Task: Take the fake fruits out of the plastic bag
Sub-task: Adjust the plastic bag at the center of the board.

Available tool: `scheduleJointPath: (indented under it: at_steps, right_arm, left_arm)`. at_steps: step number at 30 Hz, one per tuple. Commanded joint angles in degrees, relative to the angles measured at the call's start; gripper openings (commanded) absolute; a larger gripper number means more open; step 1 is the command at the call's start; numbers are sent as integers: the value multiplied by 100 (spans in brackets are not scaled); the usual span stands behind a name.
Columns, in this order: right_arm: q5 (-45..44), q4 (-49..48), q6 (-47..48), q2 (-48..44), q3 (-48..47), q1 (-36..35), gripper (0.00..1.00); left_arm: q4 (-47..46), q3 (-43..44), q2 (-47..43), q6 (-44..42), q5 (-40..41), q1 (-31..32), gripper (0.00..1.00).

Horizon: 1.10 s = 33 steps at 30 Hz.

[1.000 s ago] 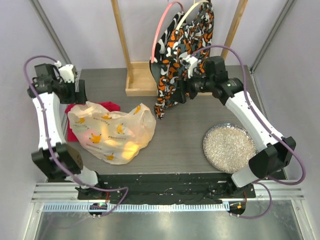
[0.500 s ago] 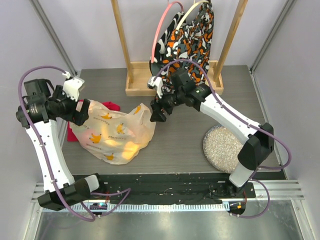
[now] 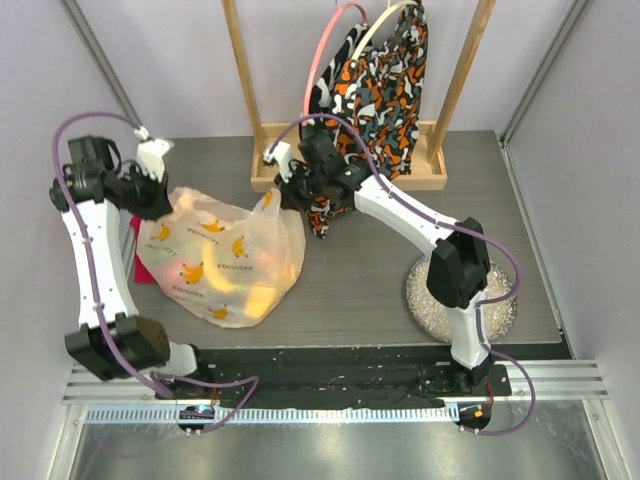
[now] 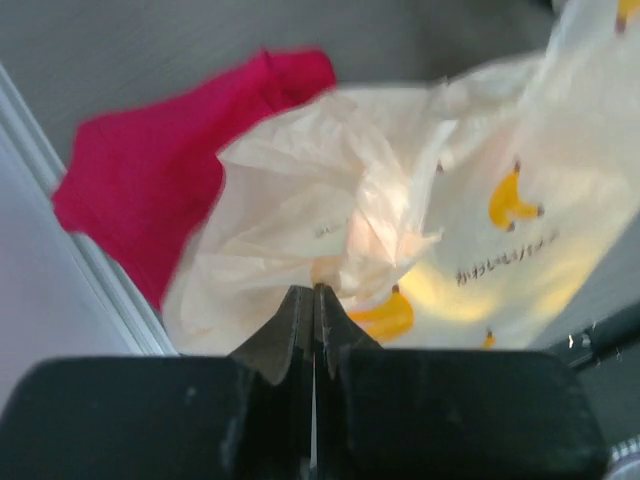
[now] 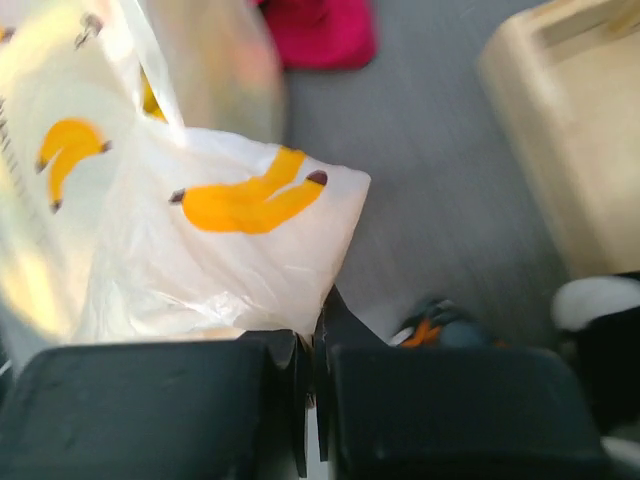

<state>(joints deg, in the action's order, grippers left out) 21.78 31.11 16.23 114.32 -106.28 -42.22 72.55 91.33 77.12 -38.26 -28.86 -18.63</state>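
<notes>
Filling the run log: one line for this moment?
left gripper: shut on bag, left edge | right gripper: shut on bag, right corner | fruit: in bag

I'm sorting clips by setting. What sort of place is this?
Probably a robotics lab cell: two white robot arms bolted at the edge of a grey table, bare walls with metal framing, and props such as a banana-printed cream plastic bag.

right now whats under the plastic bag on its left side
A red cloth sticks out from beneath the left edge of the plastic bag; how far it runs underneath is covered.
</notes>
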Motion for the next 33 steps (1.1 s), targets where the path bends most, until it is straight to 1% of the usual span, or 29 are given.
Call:
scheduleJointPath:
  at_steps: [1, 2, 3, 4, 5, 6, 7, 9, 11, 13, 14, 15, 16, 17, 18, 19, 20, 21, 22, 24, 26, 28, 31, 33]
  right_arm:
    - [-947, -1009, 91, 90, -1357, 38, 1]
    - [-1026, -1193, 152, 221, -1491, 55, 1]
    - [-1314, -1630, 318, 266, -1605, 73, 1]
    - [-1430, -1826, 372, 344, -1902, 125, 1]
    - [-1509, -1941, 416, 476, -2123, 178, 1]
    - [-1623, -2029, 434, 564, -2612, 231, 1]
    - [-1677, -2065, 434, 617, -2835, 336, 1]
    - [-1739, -2188, 460, 566, -3065, 468, 1]
    - [-1573, -2241, 591, 364, -2908, 626, 1]
    - [-1222, -2241, 862, -189, -2233, 706, 1]
    - [-1150, -2250, 1012, -409, -1900, 732, 1]
    - [-1071, -2250, 1153, -924, -1096, 724, 1]
    - [-897, -2250, 1285, -1182, -636, 732, 1]
    - [-808, -2250, 1547, -1437, -170, 724, 1]
    - [-755, -2215, 1654, -1718, 749, 715, 1]
    - [-702, -2180, 1777, -2181, 1184, 689, 1]
    - [-710, -2084, 1944, -2430, 1589, 628, 1]
    - [-719, -2013, 2015, -2624, 2289, 610, 1]
    - [-736, -1961, 2042, -3000, 2574, 575, 1]
    - [-745, -1811, 2033, -3266, 3232, 487, 1]
    - [-868, -1758, 1911, -3521, 3508, 425, 1]
    - [-895, -1679, 1639, -3583, 3614, 372, 1]
    - [-921, -1617, 1427, -3557, 3640, 320, 1]
    - [-965, -1766, 1366, -3610, 3745, 328, 1]
  left_arm:
    - [-1575, 1272, 819, 2052, -908, 26, 0]
    - [-2248, 1404, 952, 2442, -1067, 26, 0]
    - [-2594, 1727, 1067, 2916, -1339, 44, 0]
    - [-2876, 1965, 1364, 3599, -1385, 87, 0]
    - [-3122, 2263, 1541, 3859, -1420, 114, 0]
    - [-3159, 3032, 1708, 4131, -1499, 193, 0]
    - [-3195, 3353, 1988, 4508, -1543, 219, 0]
    - [-3396, 3672, 2026, 4783, -1631, 237, 0]
    - [-3678, 3559, 1817, 4898, -1623, 281, 0]
    - [-3687, 3245, 1675, 4951, -1763, 290, 0]
    - [-3670, 3077, 1448, 4960, -1807, 290, 0]
    - [-3643, 2805, 1298, 4925, -1851, 299, 0]
    - [-3634, 2516, 1088, 4890, -1816, 290, 0]
    - [-3626, 1843, 738, 4776, -1755, 299, 7]
    - [-3634, 1531, 534, 4671, -1694, 308, 24]
    - [-3626, 1232, 367, 4504, -1380, 325, 43]
    - [-3634, 699, 208, 4355, -1159, 404, 69]
    - [-3626, 519, -28, 4101, -983, 439, 75]
    - [-3626, 387, -91, 4020, -807, 457, 78]
    - [-3564, 359, -66, 4063, -752, 492, 90]
    - [-3468, 464, 74, 4168, -857, 562, 95]
    - [-3432, 631, 293, 4300, -884, 659, 96]
    - [-3423, 754, 601, 4196, -569, 1027, 96]
    - [-3354, 868, 830, 4143, -559, 1256, 91]
